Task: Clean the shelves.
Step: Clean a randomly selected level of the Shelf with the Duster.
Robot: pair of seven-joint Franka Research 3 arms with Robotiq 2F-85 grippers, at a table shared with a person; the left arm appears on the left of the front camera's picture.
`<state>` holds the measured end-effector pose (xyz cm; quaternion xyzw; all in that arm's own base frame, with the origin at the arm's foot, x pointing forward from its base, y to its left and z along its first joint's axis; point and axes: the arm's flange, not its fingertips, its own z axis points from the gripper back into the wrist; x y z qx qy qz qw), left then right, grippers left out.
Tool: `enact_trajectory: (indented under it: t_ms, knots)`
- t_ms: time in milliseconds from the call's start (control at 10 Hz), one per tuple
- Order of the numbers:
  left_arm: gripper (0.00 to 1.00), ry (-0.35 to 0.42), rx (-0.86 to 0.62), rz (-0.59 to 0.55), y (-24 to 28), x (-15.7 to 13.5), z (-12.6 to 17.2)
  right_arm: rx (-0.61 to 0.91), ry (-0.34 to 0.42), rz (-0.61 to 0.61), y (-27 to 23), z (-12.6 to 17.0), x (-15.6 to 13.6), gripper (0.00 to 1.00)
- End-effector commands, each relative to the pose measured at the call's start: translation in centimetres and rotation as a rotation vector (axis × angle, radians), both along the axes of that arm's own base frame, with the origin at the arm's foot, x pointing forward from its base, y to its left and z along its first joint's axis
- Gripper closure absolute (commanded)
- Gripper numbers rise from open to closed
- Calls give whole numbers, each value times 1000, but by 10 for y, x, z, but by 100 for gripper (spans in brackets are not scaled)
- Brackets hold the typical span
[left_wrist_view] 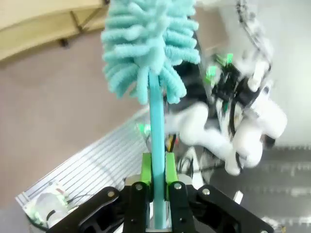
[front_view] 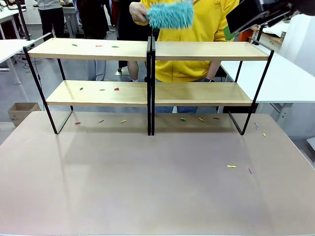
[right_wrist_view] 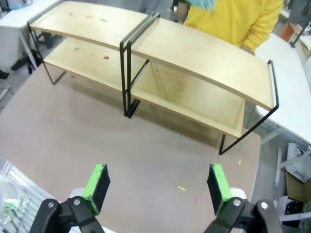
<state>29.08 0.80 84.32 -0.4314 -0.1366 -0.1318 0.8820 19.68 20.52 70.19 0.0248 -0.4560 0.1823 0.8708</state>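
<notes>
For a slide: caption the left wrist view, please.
Fingers of the left gripper clamp a teal duster by its handle.

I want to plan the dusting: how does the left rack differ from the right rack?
The left rack carries small coloured scraps on both boards; the right rack has bare boards. In the front view a turquoise duster shows above the right rack's inner end, not above the left rack. Both have two light wooden boards on black frames.

Matt wooden shelves (front_view: 197, 93); fluffy duster (left_wrist_view: 146, 43)

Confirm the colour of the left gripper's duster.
The duster is teal; left wrist view shows it best.
</notes>
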Motion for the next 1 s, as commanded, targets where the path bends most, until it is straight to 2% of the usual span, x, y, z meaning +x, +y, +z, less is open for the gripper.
enact_trajectory:
  t_ms: [0, 100, 200, 300, 500, 600, 900]
  knots:
    - [88, 56, 11, 380, 51, -24, -12, 5, 3, 2, -1, 0, 0, 0]
    - [88, 55, 1, 662, 90, -61, -12, 5, 3, 2, -1, 0, 0, 0]
    - [88, 74, -14, 817, 111, -93, -16, 5, 3, 2, -1, 0, 0, 0]
    - [88, 137, 33, 1043, 120, -118, -21, 5, 3, 2, -1, 0, 0, 0]
    - [88, 195, 50, 1111, 114, -136, -39, 5, 3, 2, -1, 0, 0, 0]
    - [88, 89, 46, 842, 146, -128, -13, 5, 3, 2, -1, 0, 0, 0]
    - [88, 89, 46, 842, 146, -128, -13, 5, 3, 2, -1, 0, 0, 0]
